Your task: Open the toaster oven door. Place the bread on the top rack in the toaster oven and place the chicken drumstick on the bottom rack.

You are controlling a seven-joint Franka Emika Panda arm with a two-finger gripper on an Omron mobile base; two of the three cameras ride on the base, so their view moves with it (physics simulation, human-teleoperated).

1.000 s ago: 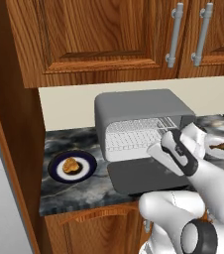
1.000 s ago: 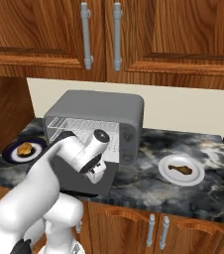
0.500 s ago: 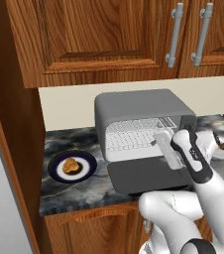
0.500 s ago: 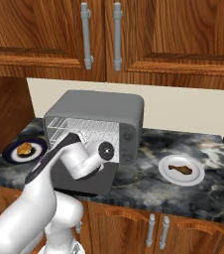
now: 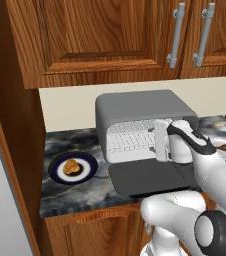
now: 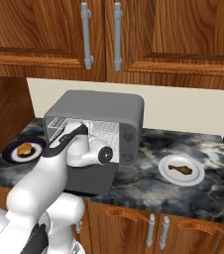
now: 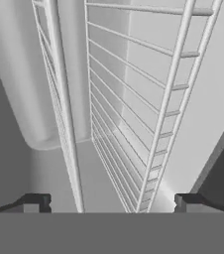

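The grey toaster oven [image 5: 135, 106] [image 6: 100, 105] stands on the counter with its door [image 5: 146, 180] [image 6: 92, 179] folded down flat in front. My gripper [image 5: 159, 141] [image 6: 63, 139] [image 7: 113, 203] is open and empty at the mouth of the oven, rolled on its side. In the hand view the wire racks [image 7: 134, 99] run upright between my spread fingertips [image 7: 37, 202]; I cannot tell top from bottom there. The bread [image 5: 71, 166] [image 6: 25, 147] lies on a dark blue plate left of the oven. The chicken drumstick [image 5: 225, 148] [image 6: 180, 169] lies on a white plate to the right.
Wooden wall cabinets [image 6: 114, 34] hang above the oven. A tall wooden panel [image 5: 15, 150] bounds the counter on the left. The dark marble counter [image 6: 148, 149] has free room between the oven and the white plate [image 6: 196, 176].
My hand has swung left and in, from over the folded-down door to the oven's mouth, and its jaws have widened a little. Bread, drumstick and door have stayed put.
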